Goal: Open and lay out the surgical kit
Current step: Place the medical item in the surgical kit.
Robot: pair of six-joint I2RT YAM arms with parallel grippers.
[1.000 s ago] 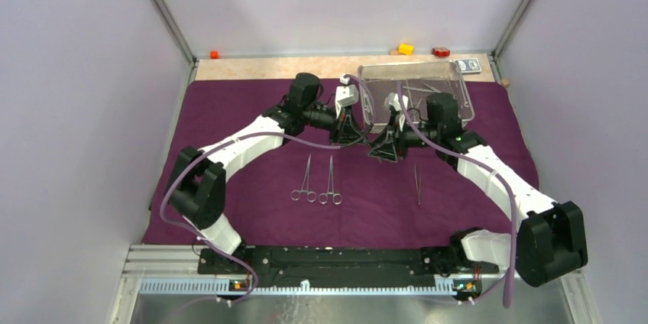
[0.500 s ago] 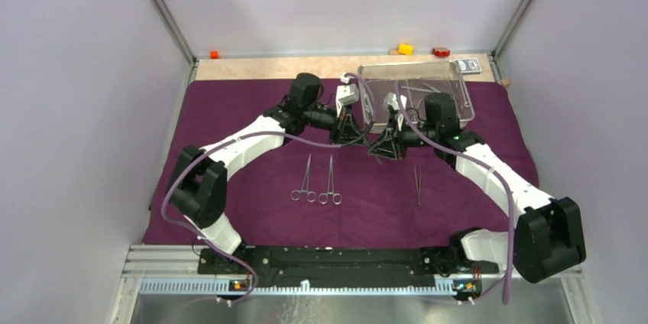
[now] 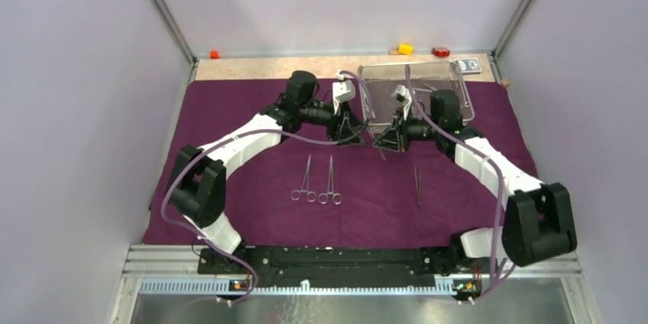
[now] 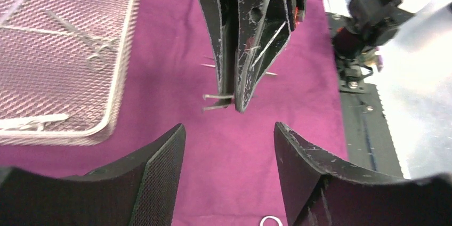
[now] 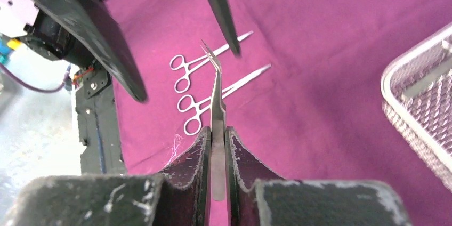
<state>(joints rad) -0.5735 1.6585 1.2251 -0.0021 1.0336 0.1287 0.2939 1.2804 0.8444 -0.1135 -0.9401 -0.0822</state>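
The dark purple cloth (image 3: 252, 179) lies spread flat over the table. The wire-mesh tray (image 3: 458, 79) stands on its back right part, with several steel instruments (image 4: 80, 34) still inside. Two ring-handled clamps (image 3: 306, 180) (image 3: 331, 180) lie side by side mid-cloth, and straight tweezers (image 3: 418, 184) lie to their right. My right gripper (image 5: 217, 132) is shut on curved-tip tweezers (image 5: 216, 90), held above the cloth near the tray's front left corner. My left gripper (image 4: 229, 135) faces it closely, open, with nothing between its fingers (image 4: 160, 167).
A yellow block (image 3: 405, 49), a red block (image 3: 441, 52) and a blue-white packet (image 3: 470, 66) sit behind the tray. An orange block (image 3: 214, 54) sits at the back left. A bare wooden strip (image 3: 260, 68) runs behind the cloth. Grey walls close in both sides.
My left gripper has opened and let go of the curved tweezers. My right gripper has closed on them. Both wrists have shifted slightly toward the back.
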